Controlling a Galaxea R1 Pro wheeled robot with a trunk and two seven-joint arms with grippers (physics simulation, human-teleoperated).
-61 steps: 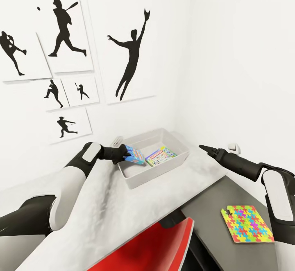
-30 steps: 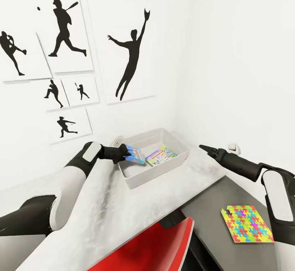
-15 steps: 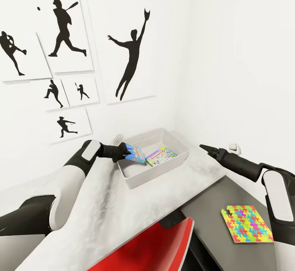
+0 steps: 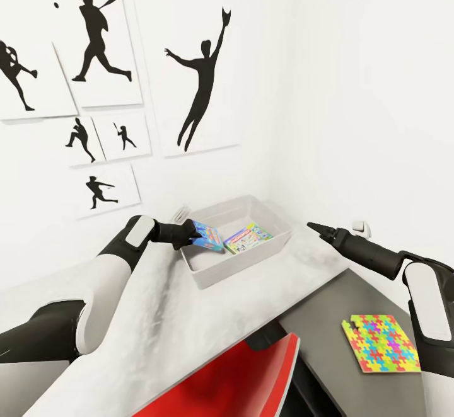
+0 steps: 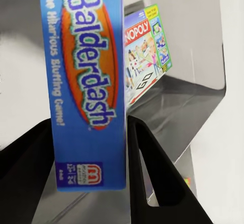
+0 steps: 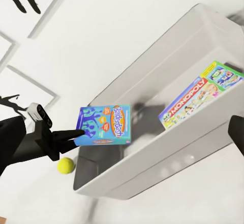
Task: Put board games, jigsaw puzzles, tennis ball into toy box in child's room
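1. Your left gripper [image 4: 197,235] stays clamped on the blue game [image 4: 207,237], held over the tub's [image 4: 247,264] left end and barely shifted this past second; only the head camera tilted
2. The Monopoly box [image 4: 248,239] already leans inside the tub, so releasing the blue game here would be your next step
3. Your right gripper [image 4: 313,226] hovers right of the tub; I cannot tell its jaws
4. The ball [image 6: 65,165] sits just outside the tub's left end; one jigsaw [image 4: 380,343] lies well right

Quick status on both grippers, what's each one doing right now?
Left gripper: closed on the blue board game, held over the toy box.
Right gripper: nothing in it; open or shut cannot be told.
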